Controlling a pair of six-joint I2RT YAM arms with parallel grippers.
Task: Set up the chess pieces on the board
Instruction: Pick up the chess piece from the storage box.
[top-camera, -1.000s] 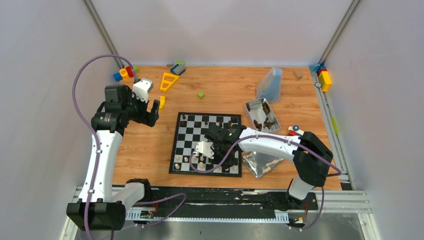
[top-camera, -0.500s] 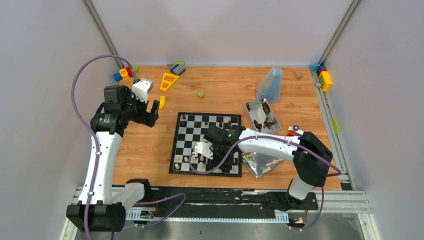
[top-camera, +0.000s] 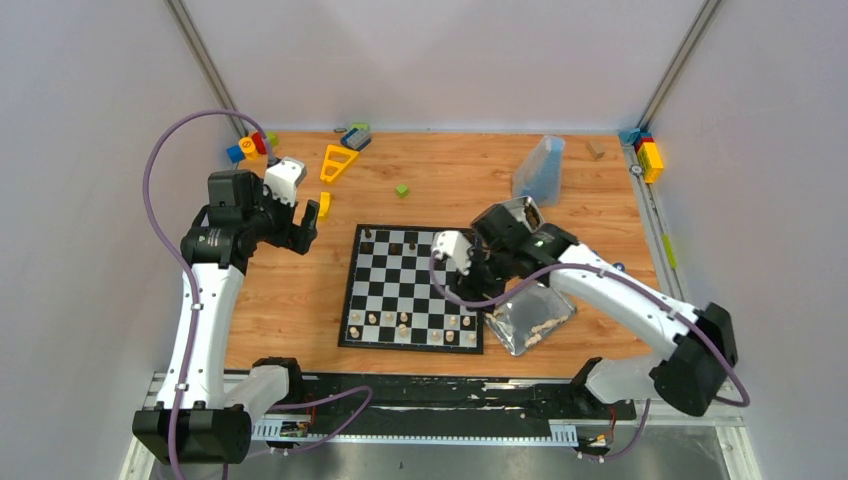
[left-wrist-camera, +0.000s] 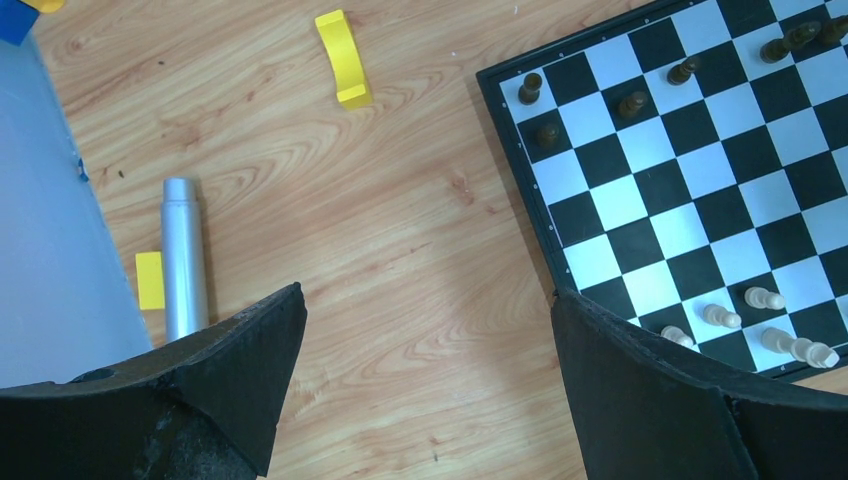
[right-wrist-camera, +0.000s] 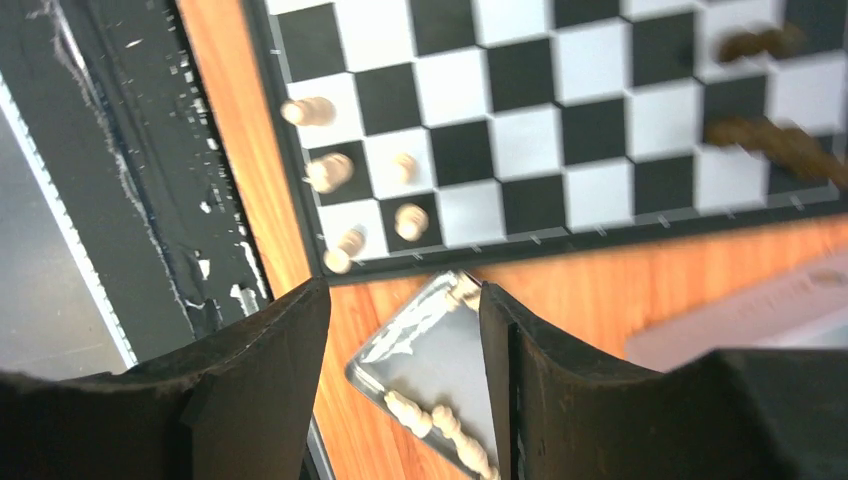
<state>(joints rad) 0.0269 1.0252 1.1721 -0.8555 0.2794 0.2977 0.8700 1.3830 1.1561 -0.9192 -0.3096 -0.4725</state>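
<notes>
Board (top-camera: 415, 288) lay flat on the wooden table (top-camera: 300, 290), about mid-way between the two arms. Cream pieces (top-camera: 403, 328) stood in the two near rows, not all squares filled; they were upright, the ones at the corners too. Dark pieces (top-camera: 397, 247) were scattered along the far rows (several were blurred in the right wrist view, so no count was taken).

Just right of the board's near corner sat the near tray (top-camera: 510, 328), shiny, with more cream pieces lying loose in it. Behind it was the far tray (top-camera: 517, 204), partly hidden by the right arm, with dark shapes inside.

Right gripper (top-camera: 480, 272) hung above the board's right edge, near both trays. The wrist view showed its fingers parted with nothing between them, released.

Left gripper (top-camera: 305, 225) hovered over bare table to the left of the board, well apart from it. Its jaws were spread wide and empty.

Around it were a yellow curved block (left-wrist-camera: 343, 58) and a silver cylinder (left-wrist-camera: 183, 255) lying on its side. A blue container (top-camera: 540, 168) stood toward the table's far side.
</notes>
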